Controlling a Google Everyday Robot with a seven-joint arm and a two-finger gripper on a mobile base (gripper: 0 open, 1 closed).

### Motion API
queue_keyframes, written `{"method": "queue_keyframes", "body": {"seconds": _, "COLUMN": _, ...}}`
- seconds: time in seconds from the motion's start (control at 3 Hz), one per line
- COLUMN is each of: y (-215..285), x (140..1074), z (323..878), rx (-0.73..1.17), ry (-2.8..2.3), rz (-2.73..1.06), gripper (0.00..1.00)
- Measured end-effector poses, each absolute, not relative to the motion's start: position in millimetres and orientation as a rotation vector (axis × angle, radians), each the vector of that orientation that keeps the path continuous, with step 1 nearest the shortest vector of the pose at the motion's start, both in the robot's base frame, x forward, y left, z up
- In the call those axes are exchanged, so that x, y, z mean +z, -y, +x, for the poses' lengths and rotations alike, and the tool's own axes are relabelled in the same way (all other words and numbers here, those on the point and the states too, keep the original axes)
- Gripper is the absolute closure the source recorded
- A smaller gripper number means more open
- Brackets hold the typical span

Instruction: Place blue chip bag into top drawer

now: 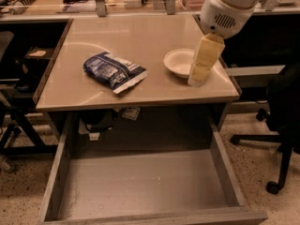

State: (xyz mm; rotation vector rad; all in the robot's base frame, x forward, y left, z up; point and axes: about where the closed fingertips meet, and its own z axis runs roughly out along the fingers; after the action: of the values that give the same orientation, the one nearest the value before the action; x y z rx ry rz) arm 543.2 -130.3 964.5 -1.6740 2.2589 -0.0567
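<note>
On the smooth tan tabletop [140, 36] lay the crinkled foil blue chip bag [114, 71], flat, left of a round white bowl [179, 61]. The cream, blocky gripper [197, 80] hung at the bowl's right rim, and I could not tell if it was parted or closed. The shallow grey top drawer [140, 186] stood pulled out below.

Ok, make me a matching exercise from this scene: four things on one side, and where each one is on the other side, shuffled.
Things:
1. blue chip bag
2. white bowl
3. top drawer
4. gripper

Places:
A. pulled open below the tabletop
B. hanging over the tabletop's right side, next to the bowl
C. lying flat on the tabletop, left of centre
D. sitting on the right part of the tabletop

Pairs: 1-C, 2-D, 3-A, 4-B
</note>
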Motion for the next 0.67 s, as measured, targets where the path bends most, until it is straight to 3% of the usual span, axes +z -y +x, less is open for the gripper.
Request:
{"method": "queue_keyframes", "body": {"seconds": 0.33, "y": 111.7, "x": 961.6, "z": 588.6, "rx": -0.008, "ry": -2.299, "rz": -1.617, "gripper": 0.00}}
{"method": "queue_keyframes", "body": {"seconds": 0.67, "y": 108.5, "x": 967.6, "z": 594.1, "rx": -0.011, "ry": -2.276, "rz": -1.606, "gripper": 0.00}}
